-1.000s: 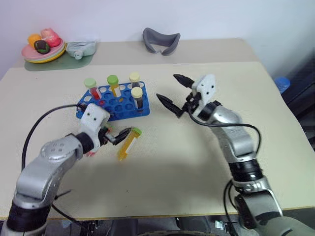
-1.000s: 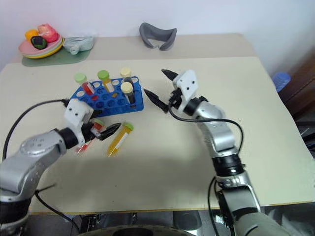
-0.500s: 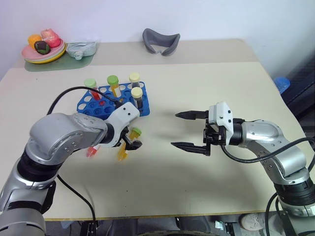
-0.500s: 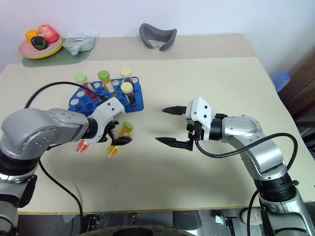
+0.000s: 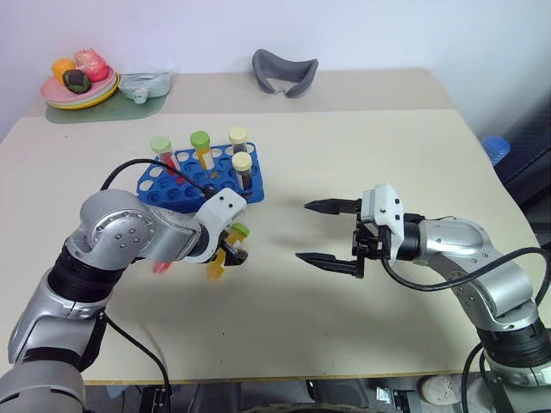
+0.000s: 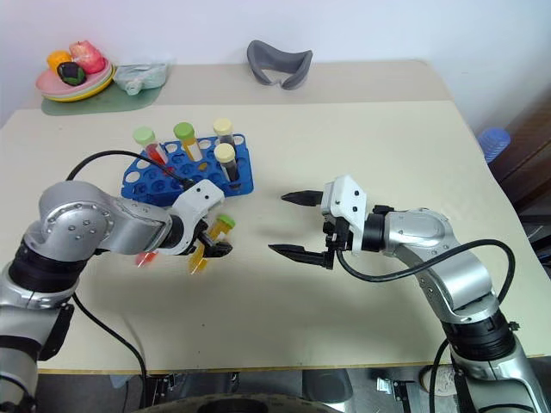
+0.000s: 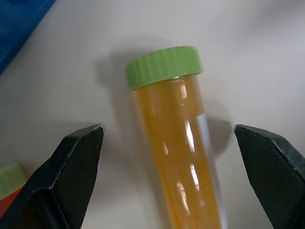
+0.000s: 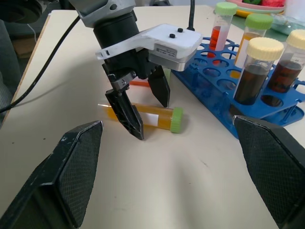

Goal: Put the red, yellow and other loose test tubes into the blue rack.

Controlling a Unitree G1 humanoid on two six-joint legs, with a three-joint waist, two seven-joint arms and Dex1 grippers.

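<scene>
The yellow tube (image 7: 183, 152), light, smooth-walled and likely to roll, lies on the table between the wide-open, empty fingers of the left gripper (image 8: 145, 112) and is best pinched mid-body.

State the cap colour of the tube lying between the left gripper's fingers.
Green cap, clearest in the left wrist view.
</scene>
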